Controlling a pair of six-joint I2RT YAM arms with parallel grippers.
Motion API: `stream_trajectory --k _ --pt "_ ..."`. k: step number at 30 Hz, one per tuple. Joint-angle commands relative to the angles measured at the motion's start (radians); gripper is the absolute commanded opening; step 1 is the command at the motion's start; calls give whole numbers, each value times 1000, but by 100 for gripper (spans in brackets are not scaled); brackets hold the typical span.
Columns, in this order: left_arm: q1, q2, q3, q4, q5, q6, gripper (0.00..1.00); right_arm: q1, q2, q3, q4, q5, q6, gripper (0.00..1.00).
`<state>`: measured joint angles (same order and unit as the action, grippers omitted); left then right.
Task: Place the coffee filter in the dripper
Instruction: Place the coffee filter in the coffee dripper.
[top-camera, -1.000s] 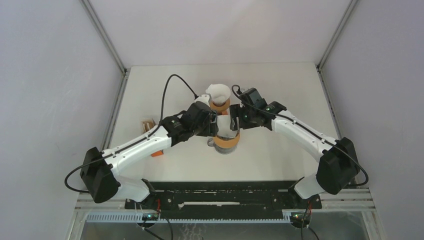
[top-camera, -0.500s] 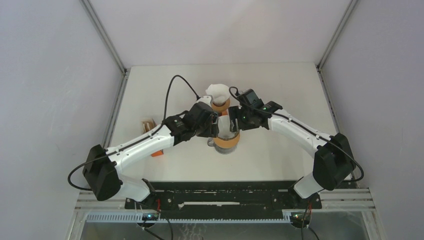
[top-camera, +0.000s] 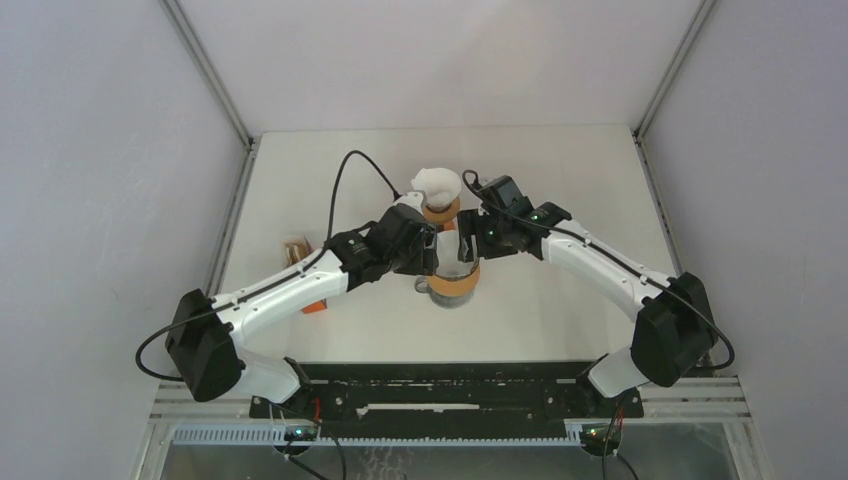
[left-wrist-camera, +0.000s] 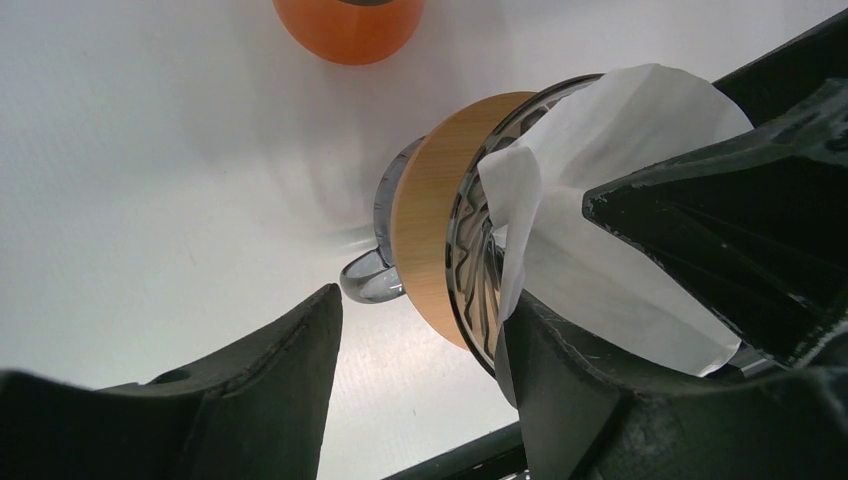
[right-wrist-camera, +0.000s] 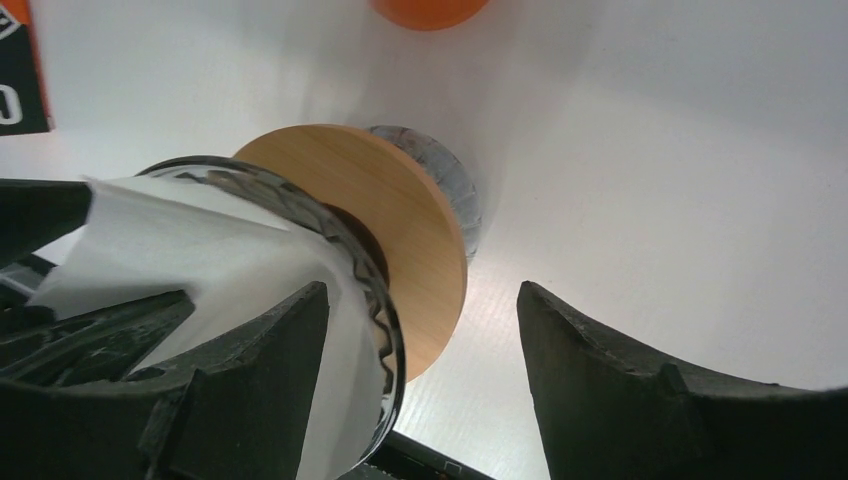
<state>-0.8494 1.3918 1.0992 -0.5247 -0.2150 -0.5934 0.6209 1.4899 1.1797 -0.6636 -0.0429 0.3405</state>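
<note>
Fingers (left-wrist-camera: 250, 400) of my left end effector (left-wrist-camera: 422, 330) stand well apart with nothing clamped between them; bare bench (left-wrist-camera: 150, 150) shows through the gap. My right end effector (right-wrist-camera: 422, 295) is likewise spread wide and grips nothing. The two meet from either side over the dripper (left-wrist-camera: 430, 250), which stands near the middle of the bench, its wooden collar (right-wrist-camera: 400, 220) under a ribbed glass cone. The white coffee filter (left-wrist-camera: 610, 190) sits in that cone, folded inward and rising past the rim. One finger of each end effector lies close against the paper, though I cannot tell whether either touches it. Just beyond the dripper is an orange vessel (left-wrist-camera: 350, 25) with crumpled white paper (top-camera: 437, 183) on top. Off to my left lie a small orange object (top-camera: 315, 307) and a wooden piece (top-camera: 293, 247).
</note>
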Motion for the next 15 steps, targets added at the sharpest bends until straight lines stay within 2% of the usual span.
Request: stream_trajectory --k 1,15 --pt "7 -1 2 12 20 18 65 -9 -51 17 50 -44 -11 78" --pt "7 4 7 12 19 19 65 -68 -60 -55 116 -118 9 78"
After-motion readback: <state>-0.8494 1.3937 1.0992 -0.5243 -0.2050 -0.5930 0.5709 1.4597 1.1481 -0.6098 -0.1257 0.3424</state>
